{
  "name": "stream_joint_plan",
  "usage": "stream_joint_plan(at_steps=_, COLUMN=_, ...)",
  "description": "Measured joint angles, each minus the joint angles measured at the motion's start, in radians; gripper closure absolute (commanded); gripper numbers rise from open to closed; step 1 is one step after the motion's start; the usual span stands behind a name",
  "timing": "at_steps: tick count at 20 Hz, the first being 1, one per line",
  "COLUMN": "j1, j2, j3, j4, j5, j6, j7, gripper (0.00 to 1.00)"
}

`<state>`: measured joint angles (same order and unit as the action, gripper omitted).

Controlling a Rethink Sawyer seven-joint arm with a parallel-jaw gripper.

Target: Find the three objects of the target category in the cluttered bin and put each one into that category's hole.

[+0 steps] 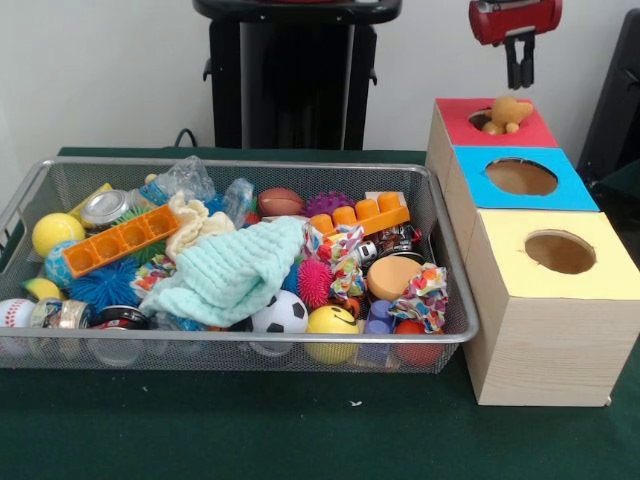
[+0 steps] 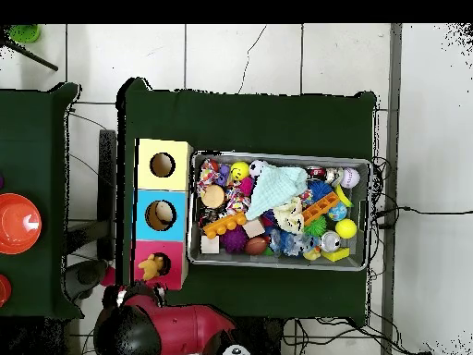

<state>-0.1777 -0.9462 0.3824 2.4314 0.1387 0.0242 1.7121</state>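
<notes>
The robot's hand [image 1: 519, 72], fingers pressed together and empty, hangs above the red-topped box [image 1: 495, 125], where a yellow toy [image 1: 508, 112] sits at the hole; the bin [image 1: 230, 344] lies at nine o'clock on the desk [image 1: 300, 430].

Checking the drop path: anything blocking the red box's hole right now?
Yes. A tan stuffed toy sits lodged in the hole of the red-topped box, poking above the rim. The claw hangs directly above it, apart from it. The blue and yellow boxes' holes look open.
</notes>
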Motion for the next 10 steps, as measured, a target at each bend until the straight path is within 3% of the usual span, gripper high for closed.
stream_joint_plan(at_steps=10, j1=0.012, j2=0.001, j3=-0.050, j4=-0.004, j5=0.000, j6=-0.033, j7=0.000, gripper=1.00)
